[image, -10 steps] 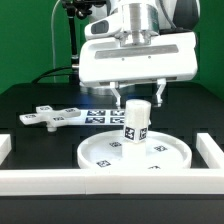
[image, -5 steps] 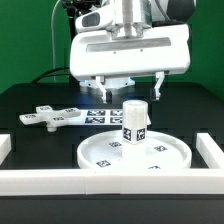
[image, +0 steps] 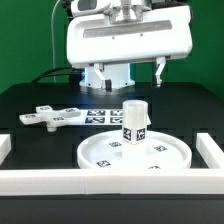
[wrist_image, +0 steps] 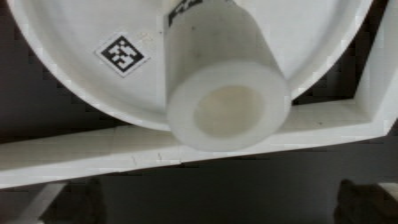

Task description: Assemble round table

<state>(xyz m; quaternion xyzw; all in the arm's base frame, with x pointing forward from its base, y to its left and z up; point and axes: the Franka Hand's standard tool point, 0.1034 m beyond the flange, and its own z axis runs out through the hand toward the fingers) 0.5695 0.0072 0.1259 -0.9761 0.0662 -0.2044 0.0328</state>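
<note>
The large rimmed disc (image: pixel 135 155) lies flat on the black table. The short cylindrical post (image: pixel 135 121) stands upright on its middle, tags on its sides. The flat cross-shaped piece (image: pixel 50 115) lies apart, toward the exterior view's left. My gripper (image: pixel 130 78) hangs open and empty well above the post, touching nothing. In the wrist view I look down on the post's round top (wrist_image: pixel 228 110) with the disc (wrist_image: pixel 98 60) around it. Only the dark fingertips (wrist_image: pixel 36 202) show at the frame's edge.
The marker board (image: pixel 100 116) lies behind the disc. Long white border rails run along the front (image: pixel 100 181) and stand at both sides (image: pixel 211 150). A rail also crosses the wrist view (wrist_image: pixel 107 152).
My gripper has risen straight up off the post, opening wider. The post stays standing on the disc. The cross-shaped piece has not moved.
</note>
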